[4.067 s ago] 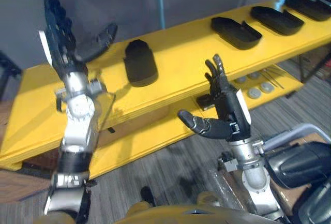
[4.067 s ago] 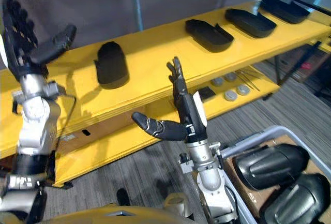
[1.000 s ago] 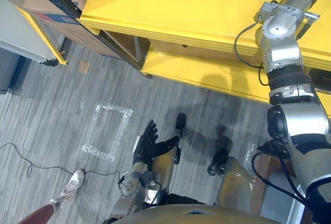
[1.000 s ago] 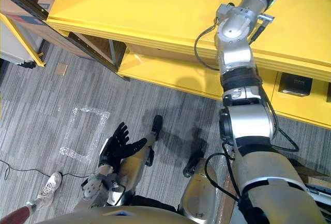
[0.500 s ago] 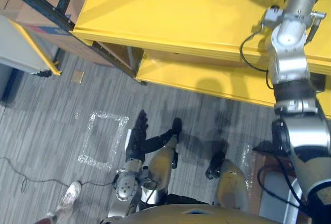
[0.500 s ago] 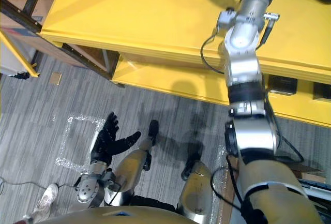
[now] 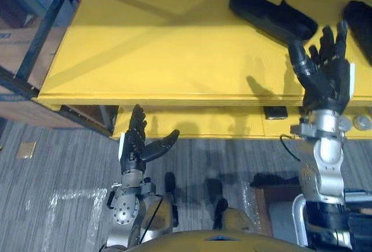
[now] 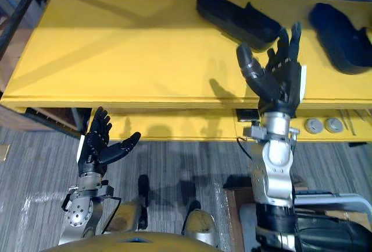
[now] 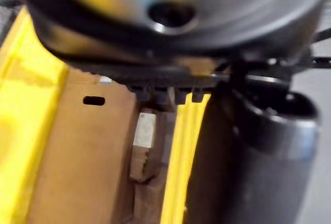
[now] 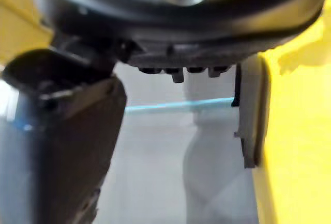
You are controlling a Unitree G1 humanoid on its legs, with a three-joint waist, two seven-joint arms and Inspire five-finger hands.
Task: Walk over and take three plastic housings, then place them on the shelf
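**Both hands empty, two housings on the shelf**

The yellow shelf (image 7: 163,48) runs across the head views, and both housings in sight lie on its top level. The first housing (image 7: 273,18), black and long, lies at an angle along the back of the shelf, right of its middle. The second housing (image 8: 340,34) lies further toward the right end of the shelf, well apart from the first (its far end is cut off by the picture's edge).

The right hand (image 7: 325,71) is raised in front of the shelf's front edge, right of its middle. Its fingers are straight and spread, pointing up, with the thumb standing off to the side, and it has hold of nothing. In the head views it shows over the top level, between the two housings. Its thumb tip is near the first housing, with no yellow showing between them.

The left hand (image 7: 139,144) is low, in front of the shelf's lower board (image 7: 232,125) and toward the shelf's left end. Its fingers are straight and upright, its thumb is stretched out sideways, and its palm is bare. It touches neither the shelf nor a housing.

On the lower board, under the right part of the shelf, a small dark box (image 7: 275,112) lies near the front edge. Two round grey discs (image 8: 314,126) lie side by side further right. Grey striped floor (image 7: 58,164) shows in front of the shelf. In the left wrist view, a yellow edge of the shelf shows past that hand's thumb.
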